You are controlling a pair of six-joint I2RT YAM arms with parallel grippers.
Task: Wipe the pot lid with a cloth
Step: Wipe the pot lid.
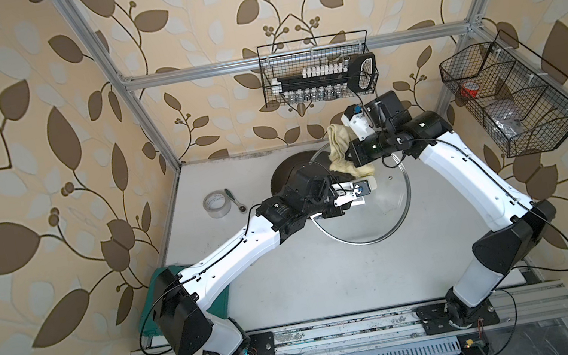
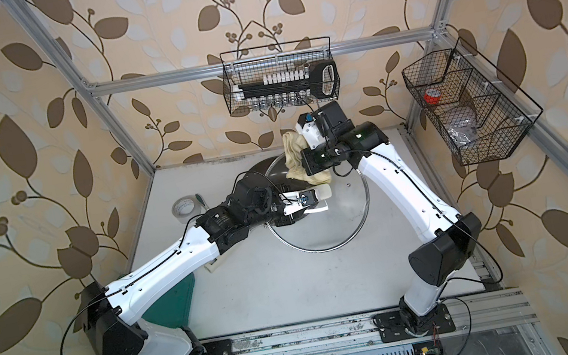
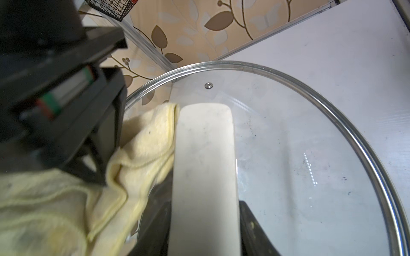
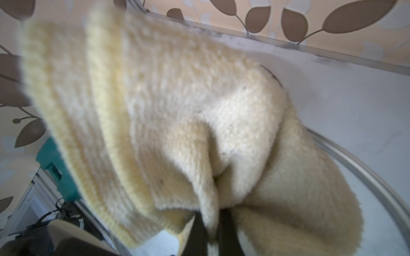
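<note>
The pot lid (image 1: 386, 204) (image 2: 343, 211), clear glass with a metal rim, is held up above mid-table with its far edge over a dark pan. My left gripper (image 3: 205, 232) is shut on the lid's cream bar handle (image 3: 205, 166) (image 1: 370, 183), one black jaw on each side. The pale yellow cloth (image 1: 339, 153) (image 2: 297, 162) (image 4: 177, 110) is bunched in my right gripper (image 4: 216, 232), which is shut on it. The cloth (image 3: 137, 144) drapes onto the lid's far part and touches the handle's side. The right fingertips are hidden by the cloth in both top views.
A dark frying pan (image 1: 289, 169) lies partly under the lid near the back wall. A tape roll (image 1: 217, 206) and a small green-handled tool (image 1: 235, 202) lie to the left. A green case (image 1: 155, 308) sits under the left arm. Wire baskets (image 1: 318, 69) (image 1: 517, 98) hang on the walls.
</note>
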